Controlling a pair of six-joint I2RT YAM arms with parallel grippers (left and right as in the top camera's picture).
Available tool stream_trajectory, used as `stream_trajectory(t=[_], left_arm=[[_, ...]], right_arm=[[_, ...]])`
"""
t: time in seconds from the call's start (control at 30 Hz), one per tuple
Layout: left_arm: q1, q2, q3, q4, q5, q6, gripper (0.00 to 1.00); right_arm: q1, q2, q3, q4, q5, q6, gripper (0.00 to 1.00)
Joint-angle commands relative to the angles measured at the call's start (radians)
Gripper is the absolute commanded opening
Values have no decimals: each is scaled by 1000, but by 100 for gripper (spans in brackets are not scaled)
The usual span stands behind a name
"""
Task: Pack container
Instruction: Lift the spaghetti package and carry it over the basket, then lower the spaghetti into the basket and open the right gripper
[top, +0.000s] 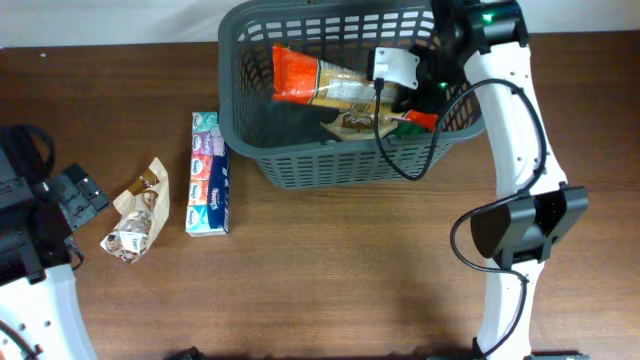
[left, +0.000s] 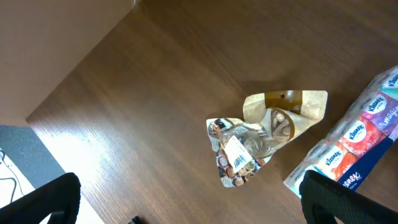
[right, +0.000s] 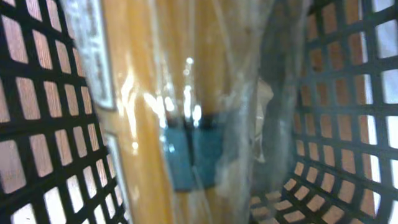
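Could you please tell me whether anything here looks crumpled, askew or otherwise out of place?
The small snack packet lies crumpled on the table left of the tissue pack, both outside the container. Nothing looks spilled.

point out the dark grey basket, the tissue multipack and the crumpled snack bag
dark grey slotted plastic basket (top: 310, 168): overhead view, front lattice wall
colourful rectangular tissue multipack (top: 208, 175): overhead view, top face middle
crumpled beige snack bag (left: 255, 140): left wrist view, crinkled middle
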Motion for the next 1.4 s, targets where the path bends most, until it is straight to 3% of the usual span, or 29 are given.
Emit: stream_trajectory(t=[0.0,0.17,0.37,0.4,0.77,0.9,1.13,1.37], left_arm=[[6,-11,16,3,4,2,99],[6,-11,16,3,5,2,99],[6,-11,16,3,4,2,99],[6,-11,16,3,5,2,99],[6,-11,16,3,4,2,99],[6,-11,16,3,4,2,99],[6,-11,16,3,4,2,99],[6,-11,16,3,4,2,99]], right_arm=[[0,-17,-25,26,-51,-22,4],[0,-17,-72,39,-51,-22,6],[0,-17,-77,39,-51,-22,32],[0,-17,-77,40,-51,-22,99],[0,-18,-68,51,-52,-14,99],[0,-20,-8,84,-55,119,99],[-1,-35,340,99,-6,414,99],[-1,-71,683,55,388,632,99]])
